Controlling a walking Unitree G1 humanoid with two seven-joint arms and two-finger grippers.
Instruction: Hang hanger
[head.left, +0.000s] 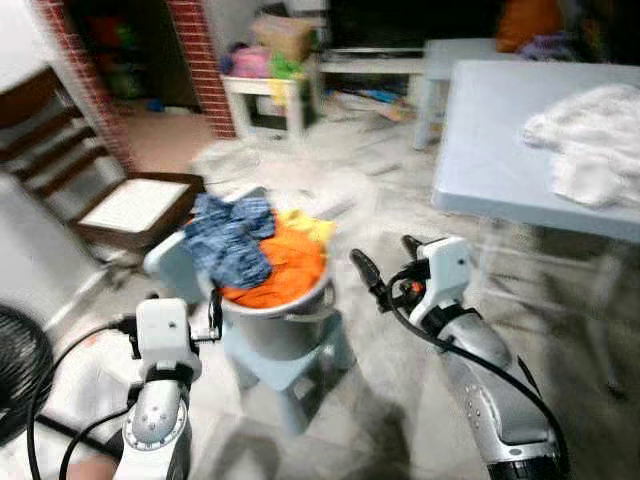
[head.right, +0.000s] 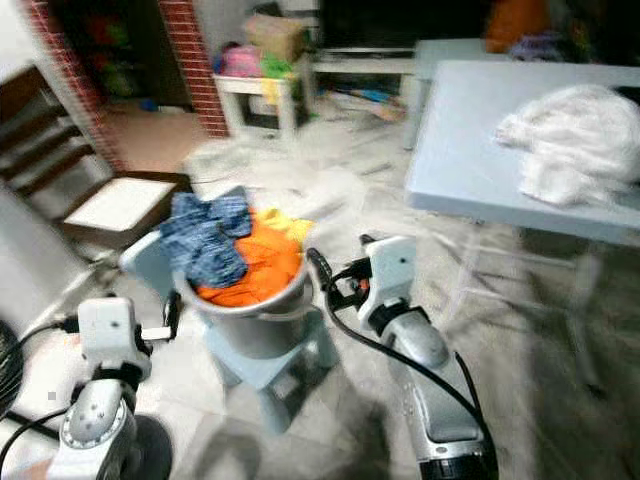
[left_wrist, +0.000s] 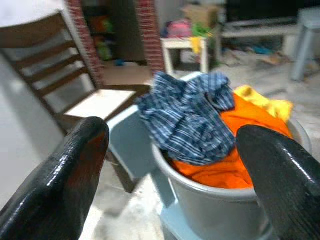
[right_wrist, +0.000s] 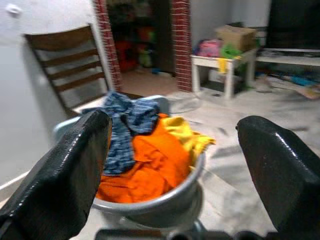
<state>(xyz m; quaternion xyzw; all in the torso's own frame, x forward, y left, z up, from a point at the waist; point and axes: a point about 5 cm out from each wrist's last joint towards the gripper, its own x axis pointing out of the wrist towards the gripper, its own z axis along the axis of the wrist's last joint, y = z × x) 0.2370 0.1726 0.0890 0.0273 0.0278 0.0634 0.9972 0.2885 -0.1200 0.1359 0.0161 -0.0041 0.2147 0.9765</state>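
Head view: grey bucket (head.left: 285, 325) of clothes sits between left end effector (head.left: 214, 312) and right end effector (head.left: 385, 265). No hanger identifiable.
Left wrist: fingers (left_wrist: 60, 175) spread open, blue plaid shirt (left_wrist: 187, 117) ahead.
Right wrist: fingers (right_wrist: 65, 170) open, orange cloth (right_wrist: 150, 165) ahead.

smooth grey plastic bucket (head.left: 285, 325) holds soft cloth laundry (head.left: 262, 252).

Two black fingers (right_wrist: 60, 175) of the right gripper (right_wrist: 172, 170) stand wide apart, framing a grey bucket (right_wrist: 165, 210). The bucket is heaped with orange cloth (right_wrist: 150, 162), a blue checked shirt (right_wrist: 125, 122) and yellow fabric (right_wrist: 187, 135). Beyond stand a dark wooden chair (right_wrist: 67, 60), red brick pillars (right_wrist: 181, 42) and a white side table (right_wrist: 225, 70) carrying clutter.
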